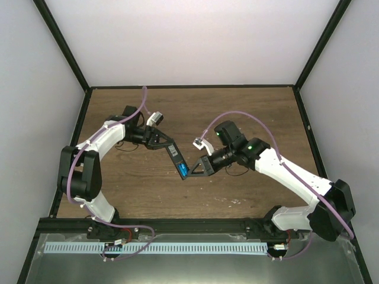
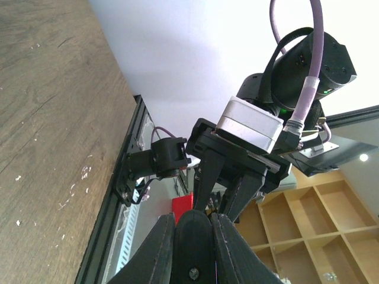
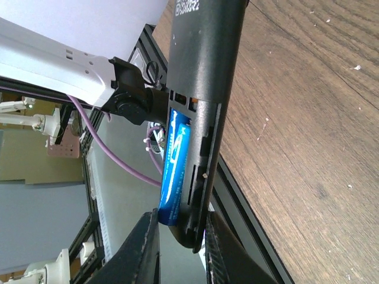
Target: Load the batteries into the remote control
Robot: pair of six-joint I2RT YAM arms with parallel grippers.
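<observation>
One remote control (image 1: 174,156), jaws at either end.

Mid-table, my left gripper (image 1: 166,144) and my right gripper (image 1: 192,173) meet nose to nose, both clamped on the remote control (image 1: 174,155). The span between them is barred by that black bar, the blue battery (image 1: 182,170) seated at its near end, and my own wrists with their looping purple cables (image 1: 247,118). Bare table (image 1: 237,103) lies open behind the pair toward the far wall and in front toward the black base rail (image 1: 195,223), while side walls and black corner posts (image 1: 65,50) close the flanks.
</observation>
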